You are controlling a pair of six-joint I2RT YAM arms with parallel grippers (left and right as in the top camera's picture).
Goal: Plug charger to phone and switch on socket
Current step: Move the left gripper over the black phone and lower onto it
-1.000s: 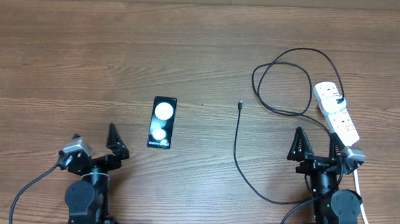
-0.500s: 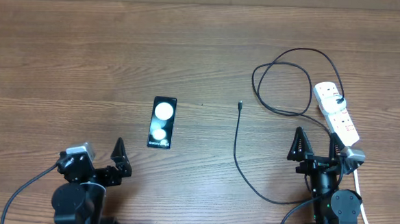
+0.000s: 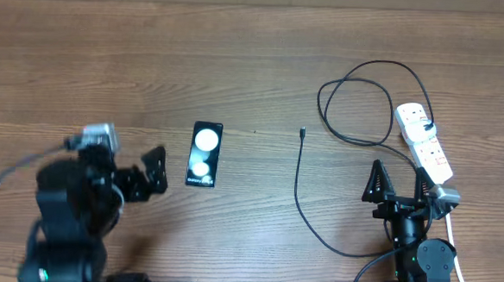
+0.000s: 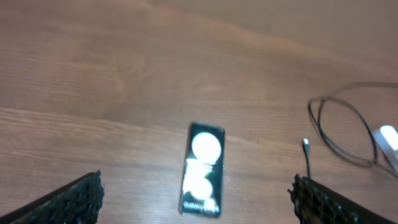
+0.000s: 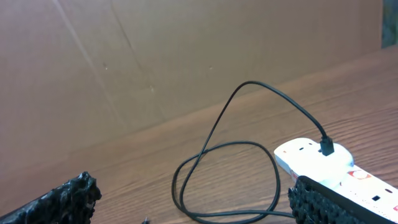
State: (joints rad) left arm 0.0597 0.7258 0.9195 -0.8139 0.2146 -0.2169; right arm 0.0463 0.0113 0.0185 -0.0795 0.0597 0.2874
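Left jaws: we see them wide, empty, near phone [image 3: 205, 154]
Right jaws: wide, empty, beside socket [image 3: 425, 143]
Charger [image 3: 297, 182]: plug apart from phone

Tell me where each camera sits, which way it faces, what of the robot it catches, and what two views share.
Overhead: above the table, looking straight down; shows the left gripper and right gripper, both open.
Left wrist: on the left wrist, looking forward and down at the phone; its own fingers frame the bottom corners.
Right wrist: on the right wrist, looking forward low over the table at the power strip and looped cable; its fingers fill the bottom corners.
Shared: overhead and left wrist both show the phone.
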